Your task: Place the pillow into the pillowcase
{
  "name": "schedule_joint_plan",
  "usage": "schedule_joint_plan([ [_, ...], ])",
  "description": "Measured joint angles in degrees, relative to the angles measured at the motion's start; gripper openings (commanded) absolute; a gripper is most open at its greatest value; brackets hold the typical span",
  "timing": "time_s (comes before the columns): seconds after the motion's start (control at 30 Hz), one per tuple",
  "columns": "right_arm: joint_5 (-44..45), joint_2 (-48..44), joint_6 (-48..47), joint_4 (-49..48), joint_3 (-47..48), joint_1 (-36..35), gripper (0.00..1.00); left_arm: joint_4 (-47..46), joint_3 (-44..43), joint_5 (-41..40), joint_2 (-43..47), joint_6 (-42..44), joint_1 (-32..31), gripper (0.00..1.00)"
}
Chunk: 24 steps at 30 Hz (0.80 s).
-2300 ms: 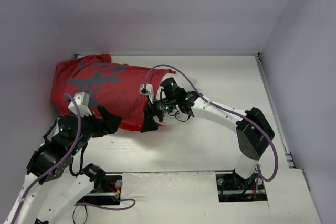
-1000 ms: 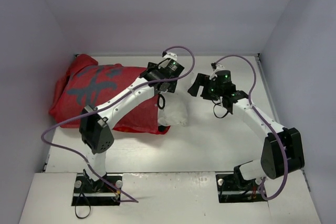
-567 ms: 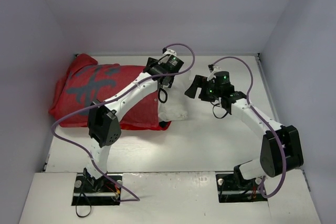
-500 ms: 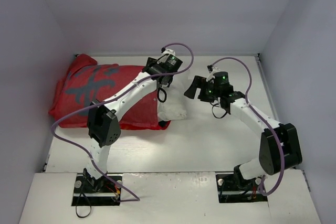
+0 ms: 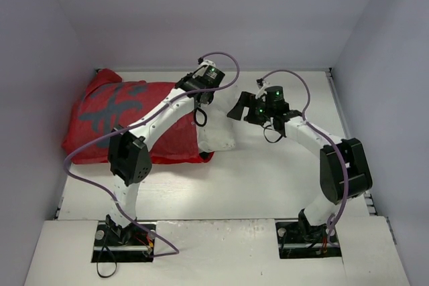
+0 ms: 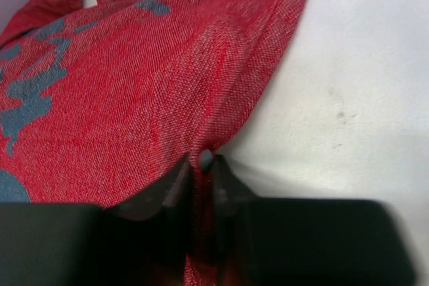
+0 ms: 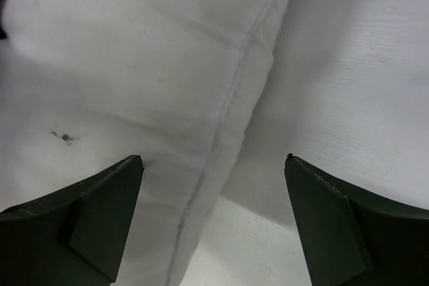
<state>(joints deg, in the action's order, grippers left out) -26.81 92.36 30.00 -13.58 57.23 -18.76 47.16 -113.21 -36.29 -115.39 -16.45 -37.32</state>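
The pillow (image 5: 218, 136) is mostly sheathed by the pillowcase (image 5: 127, 122), with one end left bare. The hem is pinched by the left gripper (image 6: 204, 165); the right gripper (image 7: 213, 160) is spread wide, empty.

The red woven fabric pillowcase (image 5: 90, 132) bears grey-blue printed shapes; the soft stuffed pillow (image 5: 218, 137) is plain white, faintly speckled.

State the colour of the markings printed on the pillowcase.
Grey-blue, on the red pillowcase; clearest in the left wrist view.

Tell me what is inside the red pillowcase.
The white pillow; only one end pokes out of the pillowcase. How far it reaches inside is hidden by fabric.
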Motion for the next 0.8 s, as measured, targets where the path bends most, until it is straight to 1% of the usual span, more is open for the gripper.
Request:
schedule_joint_plan([
  [0.03, -0.31, 0.81, 0.02, -0.52, 0.76, -0.22, 0.85, 0.04, 0.55, -0.02, 0.24, 0.35, 0.0, 0.0],
  [0.1, -1.05, 2.23, 0.11, -1.55, 1.9, -0.87, 0.88, 0.22, 1.46, 0.04, 0.7, 0.7, 0.0, 0.0],
  [0.13, -1.55, 2.93, 0.24, -2.19, 2.43, -1.18, 0.96, 0.24, 2.01, 0.35, 1.01, 0.81, 0.0, 0.0],
  [0.17, -2.14, 3.8, 0.52, -2.86, 2.99, -1.36, 1.0, 0.26, 2.4, 0.74, 1.36, 0.83, 0.0, 0.0],
  [0.23, -3.5, 5.92, 0.94, -4.74, 4.31, -1.99, 0.99, 0.33, 3.1, 3.45, 2.38, 0.96, 0.0, 0.0],
  [0.27, -4.37, 7.3, 1.22, -5.75, 5.07, -2.25, 0.92, 0.46, 3.34, 5.16, 3.06, 1.07, 0.0, 0.0],
  [0.3, -5.42, 9.05, 1.29, -7.17, 6.03, -2.62, 0.7, 0.63, 3.41, 7.15, 3.8, 1.18, -0.07, 0.0],
  [0.33, -6.82, 10.67, 1.07, -8.7, 6.75, -3.08, 0.07, 0.66, 3.41, 9.57, 4.59, 1.27, -0.09, 0.0],
  [0.37, -8.7, 12.5, 0.94, -10.27, 7.52, -3.61, 0.0, 0.74, 3.34, 12.28, 5.44, 1.31, -0.11, 0.0],
  [0.47, -14.69, 17.57, 1.77, -14.16, 10.6, -5.81, 0.0, 2.78, 0.24, 22.18, 6.67, 1.27, -1.29, 0.0],
  [0.53, -17.88, 18.82, 1.77, -14.91, 12.59, -7.43, 0.0, 6.47, -7.15, 28.52, 5.92, 1.38, -3.52, 0.0],
  [0.6, -19.78, 18.4, 1.75, -15.17, 14.23, -8.94, 0.0, 7.96, -14.47, 33.92, 5.51, 1.25, -6.73, 0.0],
  [0.67, -21.18, 17.75, 2.97, -17.81, 15.58, -10.45, 0.0, 8.37, -21.79, 39.98, 5.25, 0.33, -10.36, 0.0],
  [0.73, -22.8, 17.07, 4.87, -21.84, 15.58, -12.0, 0.0, 8.24, -23.89, 44.78, 6.27, -0.59, -12.72, 0.0],
  [0.8, -23.3, 16.83, 6.14, -25.81, 15.28, -14.08, 0.0, 9.27, -22.47, 47.32, 7.52, -1.22, -13.49, 0.0],
])
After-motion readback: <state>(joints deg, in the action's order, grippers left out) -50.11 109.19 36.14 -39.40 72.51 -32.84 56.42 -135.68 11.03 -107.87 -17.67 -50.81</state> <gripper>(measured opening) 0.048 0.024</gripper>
